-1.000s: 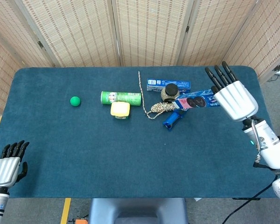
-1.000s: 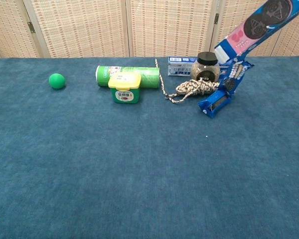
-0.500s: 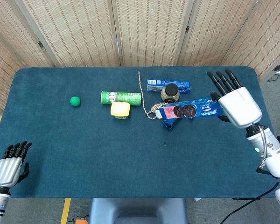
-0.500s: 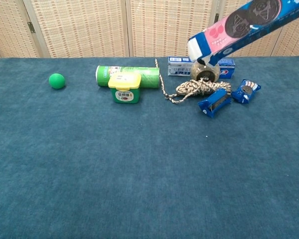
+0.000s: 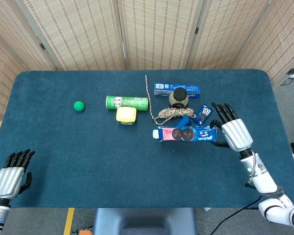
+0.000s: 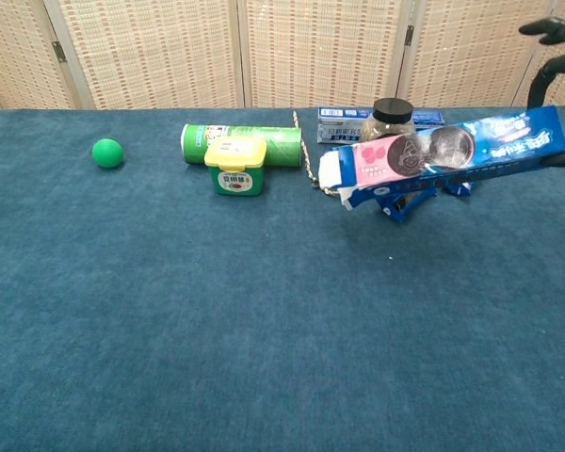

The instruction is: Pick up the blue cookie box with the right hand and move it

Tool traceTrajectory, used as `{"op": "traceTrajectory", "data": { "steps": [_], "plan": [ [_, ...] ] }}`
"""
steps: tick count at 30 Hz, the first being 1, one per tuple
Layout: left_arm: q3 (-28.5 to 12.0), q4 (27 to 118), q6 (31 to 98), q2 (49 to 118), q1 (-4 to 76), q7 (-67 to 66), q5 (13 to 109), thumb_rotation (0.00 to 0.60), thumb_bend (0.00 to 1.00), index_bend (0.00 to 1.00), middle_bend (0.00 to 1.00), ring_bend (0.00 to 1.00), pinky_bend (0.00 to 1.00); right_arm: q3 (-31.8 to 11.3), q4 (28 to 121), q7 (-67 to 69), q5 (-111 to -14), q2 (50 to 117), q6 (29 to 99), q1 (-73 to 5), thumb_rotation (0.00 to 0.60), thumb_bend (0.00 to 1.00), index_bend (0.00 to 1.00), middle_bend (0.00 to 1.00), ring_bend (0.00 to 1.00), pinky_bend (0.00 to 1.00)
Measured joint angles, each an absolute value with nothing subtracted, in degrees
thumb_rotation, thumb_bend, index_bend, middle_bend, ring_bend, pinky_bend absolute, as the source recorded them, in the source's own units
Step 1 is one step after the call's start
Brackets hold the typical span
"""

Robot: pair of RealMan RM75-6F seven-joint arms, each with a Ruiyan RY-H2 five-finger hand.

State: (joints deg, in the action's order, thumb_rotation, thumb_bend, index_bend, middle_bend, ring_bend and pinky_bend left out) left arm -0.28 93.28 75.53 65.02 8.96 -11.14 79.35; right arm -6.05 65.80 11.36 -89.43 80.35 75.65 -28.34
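The blue cookie box (image 5: 183,133), long with a pink end, hangs above the table, nearly level, its pink end pointing left. My right hand (image 5: 231,133) grips its right end, between thumb and index finger, the other fingers standing clear. In the chest view the box (image 6: 443,155) floats in front of the clutter, and only dark fingertips (image 6: 551,28) of that hand show at the top right. My left hand (image 5: 10,176) rests at the front left corner, holding nothing.
Behind the box lie a rope (image 5: 169,113), a dark-lidded jar (image 5: 179,97), a blue-white carton (image 5: 164,88) and small blue packs (image 5: 204,113). A green can (image 5: 127,103), a yellow-lidded tub (image 5: 126,115) and a green ball (image 5: 78,105) sit further left.
My right hand has come down and toward the front with the cookie box; the box swung from steeply tilted to nearly level. The left hand stayed put.
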Motion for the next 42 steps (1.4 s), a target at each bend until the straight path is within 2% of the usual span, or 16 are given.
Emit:
{"op": "traceTrajectory", "data": {
  "steps": [5,7,9,13,17,22,26,32,42],
  "plan": [
    [-0.12,92.83,75.91,64.99,8.86,-10.23,80.24,0.6,0.65,0.04,0.07,0.04,0.0,-4.97,56.9,18.15,-87.12,86.89,73.22,-26.93,0.6,0.16,0.12,0.0,0.0,0.0],
    [-0.1,92.79,75.68,65.02,8.92,-10.37,80.15,0.6,0.65,0.04,0.07,0.04,0.0,-4.67,56.62,17.67,-85.89,86.93,70.5,-26.78,0.6,0.16,0.03,0.0,0.0,0.0],
    [-0.15,92.7,75.47,65.07,9.05,-10.56,80.02,0.6,0.64,0.03,0.07,0.04,0.0,-4.17,57.74,17.0,-84.62,85.81,66.6,-26.79,0.6,0.16,0.0,0.0,0.0,0.0],
    [-0.23,92.58,75.51,65.11,9.08,-10.33,80.06,0.6,0.64,0.02,0.07,0.04,0.0,-3.21,62.81,15.39,-82.53,81.79,60.07,-26.91,0.6,0.16,0.0,0.0,0.0,0.0],
    [-0.18,92.54,75.68,64.96,9.01,-9.68,80.42,0.6,0.62,0.01,0.07,0.04,0.0,-2.72,69.84,9.78,-80.36,76.57,58.58,-26.39,0.6,0.16,0.0,0.0,0.0,0.0],
    [-0.14,92.51,75.91,65.02,8.97,-9.49,80.76,0.6,0.55,0.0,0.07,0.04,0.0,-2.6,80.8,-2.02,-76.89,70.08,60.49,-24.49,0.6,0.16,0.0,0.0,0.0,0.0],
    [-0.04,92.6,76.49,65.05,8.71,-9.46,81.17,0.6,0.53,0.0,0.07,0.04,0.0,-2.18,90.08,-10.82,-74.77,66.46,66.75,-20.61,0.6,0.16,0.0,0.0,0.0,0.0],
    [-0.18,92.58,76.24,65.18,8.79,-9.96,80.75,0.6,0.51,0.0,0.07,0.04,0.0,-0.84,89.95,-9.64,-76.38,67.11,76.26,-14.13,0.6,0.16,0.0,0.0,0.0,0.0],
    [-0.34,92.47,77.25,65.04,8.38,-9.77,80.88,0.6,0.5,0.0,0.07,0.04,0.0,-0.82,87.4,-7.26,-78.03,68.05,75.42,-13.02,0.6,0.16,0.0,0.0,0.0,0.0]
  ]
}}
